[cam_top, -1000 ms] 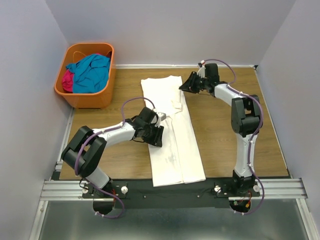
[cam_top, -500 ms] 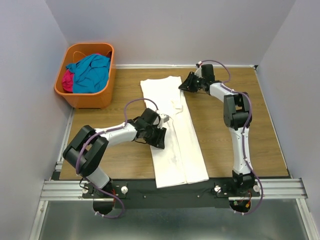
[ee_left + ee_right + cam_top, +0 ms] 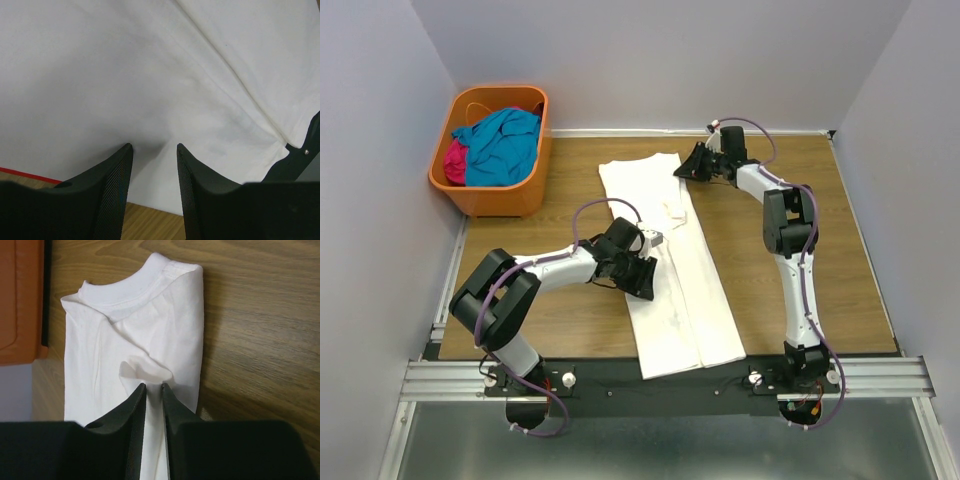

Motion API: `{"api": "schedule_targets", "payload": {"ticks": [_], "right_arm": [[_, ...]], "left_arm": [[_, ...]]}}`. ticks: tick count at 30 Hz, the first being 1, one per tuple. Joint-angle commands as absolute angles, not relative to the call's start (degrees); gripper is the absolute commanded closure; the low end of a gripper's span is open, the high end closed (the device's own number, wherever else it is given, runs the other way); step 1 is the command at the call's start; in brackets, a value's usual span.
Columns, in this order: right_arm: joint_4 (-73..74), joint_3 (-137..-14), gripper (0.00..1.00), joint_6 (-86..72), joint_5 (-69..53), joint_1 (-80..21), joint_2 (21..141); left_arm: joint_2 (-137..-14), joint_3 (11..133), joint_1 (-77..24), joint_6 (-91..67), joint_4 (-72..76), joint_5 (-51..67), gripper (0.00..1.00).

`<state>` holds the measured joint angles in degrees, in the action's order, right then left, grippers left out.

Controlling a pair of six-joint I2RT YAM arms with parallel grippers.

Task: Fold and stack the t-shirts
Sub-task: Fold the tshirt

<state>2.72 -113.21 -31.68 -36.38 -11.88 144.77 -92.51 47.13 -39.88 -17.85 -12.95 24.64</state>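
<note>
The white t-shirt (image 3: 685, 290) lies on the wood table as a long strip folded lengthwise, collar end far. My left gripper (image 3: 642, 278) is open at the strip's left edge. Its fingertips (image 3: 126, 150) press on the white cloth (image 3: 150, 75), and nothing is between them. My right gripper (image 3: 680, 172) hangs over the collar end. Its jaws (image 3: 153, 385) are open by a narrow gap, tips at a small raised pucker (image 3: 145, 371) of the white t-shirt (image 3: 145, 325). The teal-blue tee (image 3: 505, 145) and the magenta tee (image 3: 455, 160) lie crumpled in the basket.
The orange basket (image 3: 495, 200) stands at the far left corner; its side (image 3: 17, 300) shows in the right wrist view. Grey walls close in the table (image 3: 790, 300) on three sides. A metal rail (image 3: 670, 378) runs along the near edge.
My right gripper has moved left over the collar end and its jaws have narrowed. My left gripper has shifted right, and the near end of the shirt has swung right with it.
</note>
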Motion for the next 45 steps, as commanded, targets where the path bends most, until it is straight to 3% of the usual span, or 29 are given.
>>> {"api": "schedule_targets", "payload": {"ticks": [1, 6, 18, 21, 24, 29, 41, 45], "right_arm": [[2.72, -114.78, 0.75, -30.94, -38.67, -11.51, 146.87], [2.72, -115.31, 0.92, -29.80, -37.18, -11.43, 146.78], [2.72, -124.62, 0.93, -26.10, -35.77, -10.55, 150.73], [2.90, -125.94, 0.84, -26.28, -36.74, -10.55, 152.14], [2.90, -124.02, 0.67, -25.75, -35.95, -10.55, 150.31], [3.08, -113.49, 0.59, -24.79, -31.21, -10.02, 141.26], [3.69, -78.77, 0.62, -25.48, -30.67, -9.93, 116.81], [3.52, -71.56, 0.65, -29.00, -32.61, -10.11, 114.17]], "left_arm": [[-95.27, 45.70, -40.87, -17.84, -17.23, 24.52, 0.51], [-95.01, 45.26, -40.87, -17.84, -17.75, 24.52, 0.51], [-94.22, 43.77, -40.96, -17.75, -18.46, 24.52, 0.51], [-94.39, 43.94, -41.04, -17.84, -18.54, 24.35, 0.51], [-94.39, 44.73, -41.04, -18.63, -18.46, 23.38, 0.51], [-92.38, 47.28, -41.04, -19.51, -18.54, 21.54, 0.50], [-85.96, 56.95, -33.59, -23.28, -15.22, 11.52, 0.50], [-89.20, 57.30, -25.68, -25.66, -9.24, 14.32, 0.59]]}}
